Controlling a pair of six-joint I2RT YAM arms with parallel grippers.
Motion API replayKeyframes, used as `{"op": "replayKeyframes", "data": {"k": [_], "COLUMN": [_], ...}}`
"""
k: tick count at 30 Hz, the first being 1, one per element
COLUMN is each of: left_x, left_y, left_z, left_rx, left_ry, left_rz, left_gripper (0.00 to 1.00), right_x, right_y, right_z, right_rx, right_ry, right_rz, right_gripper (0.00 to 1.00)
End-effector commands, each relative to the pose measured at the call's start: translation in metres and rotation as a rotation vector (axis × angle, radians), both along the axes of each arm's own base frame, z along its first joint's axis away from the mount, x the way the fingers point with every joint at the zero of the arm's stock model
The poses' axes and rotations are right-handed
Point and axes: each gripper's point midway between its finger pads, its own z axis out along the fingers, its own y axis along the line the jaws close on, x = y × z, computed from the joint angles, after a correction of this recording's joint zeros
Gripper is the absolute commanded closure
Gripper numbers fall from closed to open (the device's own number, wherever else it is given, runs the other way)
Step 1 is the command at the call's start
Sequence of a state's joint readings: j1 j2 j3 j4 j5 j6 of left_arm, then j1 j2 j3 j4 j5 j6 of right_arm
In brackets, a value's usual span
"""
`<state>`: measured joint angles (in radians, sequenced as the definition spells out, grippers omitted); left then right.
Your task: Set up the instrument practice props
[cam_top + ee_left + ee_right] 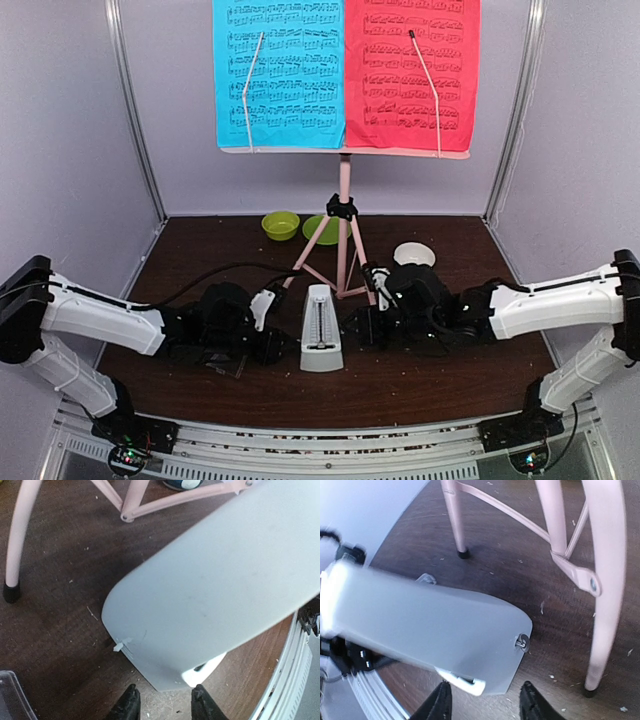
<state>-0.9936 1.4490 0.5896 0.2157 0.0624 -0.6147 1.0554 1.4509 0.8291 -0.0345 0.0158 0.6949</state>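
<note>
The pale pink music stand (343, 215) stands at the back middle with the blue sheet (280, 70) and the red sheet (410, 70) side by side on its desk. The white pyramid metronome (320, 340) stands upright in front of the stand, without its cover. My left gripper (285, 345) is open just left of it, and my right gripper (355, 330) is open just right of it. In the left wrist view the metronome (215, 590) lies just beyond my open gripper (162, 702). In the right wrist view it (420, 625) lies just beyond my open gripper (485, 702). The clear cover (10, 695) lies on the table under my left arm.
A lime green bowl (280, 225) and a green plate (322, 230) sit behind the stand's legs at the back. A small white bowl (414, 254) is at the back right. Stand legs (600, 590) are close behind the metronome. Grey walls enclose the dark table.
</note>
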Motion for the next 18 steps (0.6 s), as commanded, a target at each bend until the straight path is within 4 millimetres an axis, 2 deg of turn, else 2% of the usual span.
{"op": "replayKeyframes", "data": {"k": [1, 4, 8, 14, 18], "left_x": [0.011, 0.017, 0.028, 0.039, 0.042], "left_y": [0.012, 0.018, 0.017, 0.009, 0.005], "left_z": [0.027, 0.037, 0.050, 0.058, 0.063], "left_rx": [-0.045, -0.047, -0.050, -0.049, -0.054], "left_ry": [-0.078, -0.101, -0.123, -0.132, -0.138], "left_rz": [0.043, 0.052, 0.059, 0.064, 0.062], "left_gripper": [0.61, 0.58, 0.56, 0.53, 0.52], "right_x": [-0.012, -0.018, -0.019, -0.016, -0.010], "right_y": [-0.013, -0.012, 0.002, 0.033, 0.042], "right_z": [0.021, 0.030, 0.046, 0.055, 0.056], "right_rx": [0.048, 0.095, 0.135, 0.127, 0.112], "right_ry": [-0.076, -0.107, -0.149, -0.172, -0.184], "right_rz": [0.053, 0.091, 0.124, 0.137, 0.106], "right_gripper": [0.44, 0.33, 0.25, 0.24, 0.27]}}
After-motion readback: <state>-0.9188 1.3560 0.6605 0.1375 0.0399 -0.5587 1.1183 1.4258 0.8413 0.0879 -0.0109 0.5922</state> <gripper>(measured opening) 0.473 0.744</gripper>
